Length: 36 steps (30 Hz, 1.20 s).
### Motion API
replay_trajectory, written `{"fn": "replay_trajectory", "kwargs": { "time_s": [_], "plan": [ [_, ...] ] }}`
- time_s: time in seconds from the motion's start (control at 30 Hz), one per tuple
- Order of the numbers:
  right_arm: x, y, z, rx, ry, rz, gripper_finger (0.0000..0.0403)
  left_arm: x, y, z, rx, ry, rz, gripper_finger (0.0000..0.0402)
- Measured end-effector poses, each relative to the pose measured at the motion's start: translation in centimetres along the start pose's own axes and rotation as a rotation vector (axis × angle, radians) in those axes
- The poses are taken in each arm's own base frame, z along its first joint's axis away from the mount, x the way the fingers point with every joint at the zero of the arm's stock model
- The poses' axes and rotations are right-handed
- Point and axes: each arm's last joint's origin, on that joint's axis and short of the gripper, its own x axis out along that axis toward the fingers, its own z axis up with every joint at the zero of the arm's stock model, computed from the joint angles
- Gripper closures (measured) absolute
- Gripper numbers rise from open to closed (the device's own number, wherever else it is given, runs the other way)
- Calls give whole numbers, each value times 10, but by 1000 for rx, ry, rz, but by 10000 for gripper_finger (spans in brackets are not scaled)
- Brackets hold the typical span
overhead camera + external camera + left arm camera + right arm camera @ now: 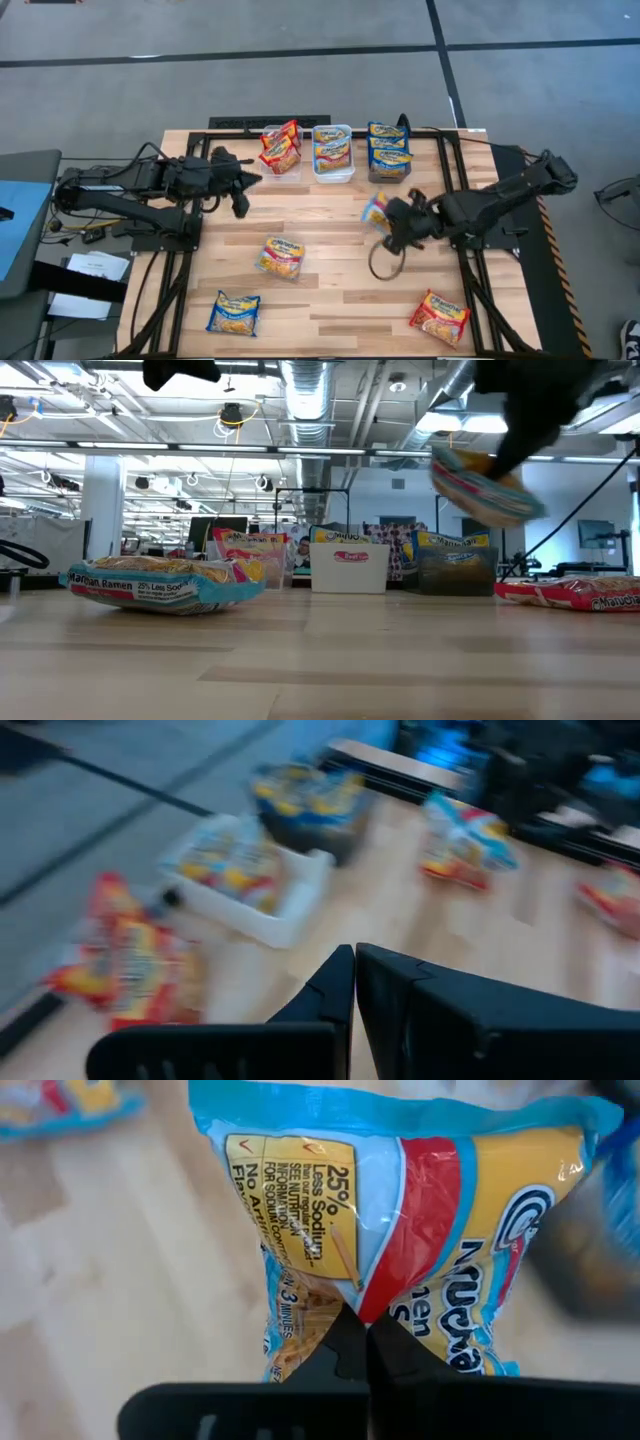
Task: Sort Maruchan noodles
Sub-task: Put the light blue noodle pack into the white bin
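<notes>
Noodle pkt [400,1240] pinched by R gripper [365,1342]; lower edge hidden

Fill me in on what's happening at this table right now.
The robot is sorting ramen packets into bins. The right gripper is shut on a light blue packet and holds it up off the table, short of the dark bin at the back. The left gripper is shut and empty, hovering near the clear bin, which holds red packets. The white bin sits between those two. Three packets lie loose on the table: another light blue one, a blue one and a red one.
</notes>
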Motion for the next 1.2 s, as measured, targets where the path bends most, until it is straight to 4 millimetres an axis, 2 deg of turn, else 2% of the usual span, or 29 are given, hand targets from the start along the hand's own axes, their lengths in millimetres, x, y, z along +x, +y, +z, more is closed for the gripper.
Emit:
{"fn": "replay_trajectory", "kwargs": {
  "time_s": [0.1, 0.27, 0.63, 0.83, 1.2],
  "plan": [
    [7, -11, 18, -45, -59, -34, 403, 1, 4, 1, 10, -23, 85, 401],
    [18, -31, 44, -104, -146, -79, 403, 3, 10, 3, 37, -21, 112, 401],
    [27, -62, 80, -274, -311, -188, 403, 5, 15, 4, 19, -21, 140, 401],
    [45, -67, 96, -412, -339, -302, 403, 5, 16, 4, -5, -23, 139, 401],
    [99, -62, 139, -502, -205, -458, 403, 5, 15, 3, 1, -8, 123, 401]
  ]
}}
